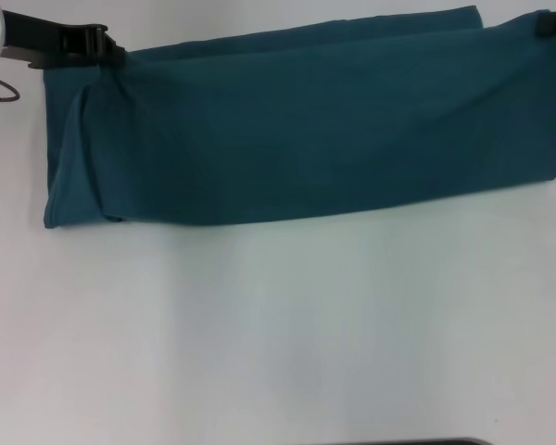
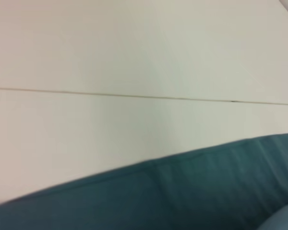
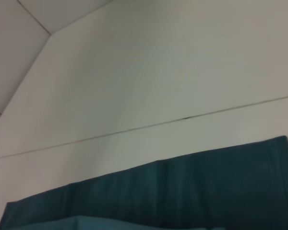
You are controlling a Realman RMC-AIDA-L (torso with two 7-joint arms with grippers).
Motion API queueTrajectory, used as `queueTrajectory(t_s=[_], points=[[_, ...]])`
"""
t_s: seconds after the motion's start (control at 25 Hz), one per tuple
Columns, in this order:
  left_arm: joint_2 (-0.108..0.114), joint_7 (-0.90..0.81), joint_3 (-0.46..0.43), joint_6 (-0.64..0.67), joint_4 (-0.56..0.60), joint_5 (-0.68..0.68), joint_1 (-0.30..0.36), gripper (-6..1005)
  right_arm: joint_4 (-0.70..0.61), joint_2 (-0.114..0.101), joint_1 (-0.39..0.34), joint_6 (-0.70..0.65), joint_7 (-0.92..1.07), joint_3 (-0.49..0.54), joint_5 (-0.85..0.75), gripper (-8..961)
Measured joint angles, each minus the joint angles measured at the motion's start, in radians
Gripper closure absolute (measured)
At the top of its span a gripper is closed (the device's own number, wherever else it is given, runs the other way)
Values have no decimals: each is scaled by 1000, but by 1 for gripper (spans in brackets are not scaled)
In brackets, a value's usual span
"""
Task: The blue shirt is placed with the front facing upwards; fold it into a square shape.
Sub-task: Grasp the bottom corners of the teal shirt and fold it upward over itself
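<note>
Both the left gripper (image 1: 111,48) and right gripper (image 1: 549,25) seem clenched on the far edge of the large dark teal-blue cotton shirt (image 1: 306,130), mid lengthwise fold; next, I judge, lay that edge flat on the white table (image 1: 278,334) and release.

A: What does the right wrist camera take in?

B: Mostly pale worktop (image 3: 149,72). A thin dark seam (image 3: 134,128) runs across it, and two more seams meet at an angle off in one corner of the surface.

A: And the blue shirt?

B: The blue shirt (image 3: 192,191) lies only partly on the worktop on one side of that long seam, apart from it. Plain teal cloth, no lettering visible here. Its straight hemmed edge runs roughly parallel to the seam, and one squared corner shows.

A: Any folds?

B: A lighter teal layer sits over the darker cloth at the shirt's near side, with faint ridges running across the fabric.

A: The jaws?

B: None visible in this view.
</note>
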Motion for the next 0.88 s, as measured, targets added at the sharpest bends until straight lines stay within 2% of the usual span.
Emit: queueTrajectory(t_s=[0.16,0.28,0.36,0.64,0.88], points=[[-14,2,7,-67,3,5,10,978,17,17,3,67,-11,-5,2,923],[-28,3,21,-145,18,6,23,978,13,53,2,147,-33,-6,5,923],[-31,3,25,-188,43,7,24,978,13,69,4,186,-51,-7,6,923],[-43,-5,32,-261,73,14,17,978,28,93,38,301,-118,-26,70,922],[-60,-5,40,-332,86,14,6,979,74,119,58,485,-131,-138,69,922]])
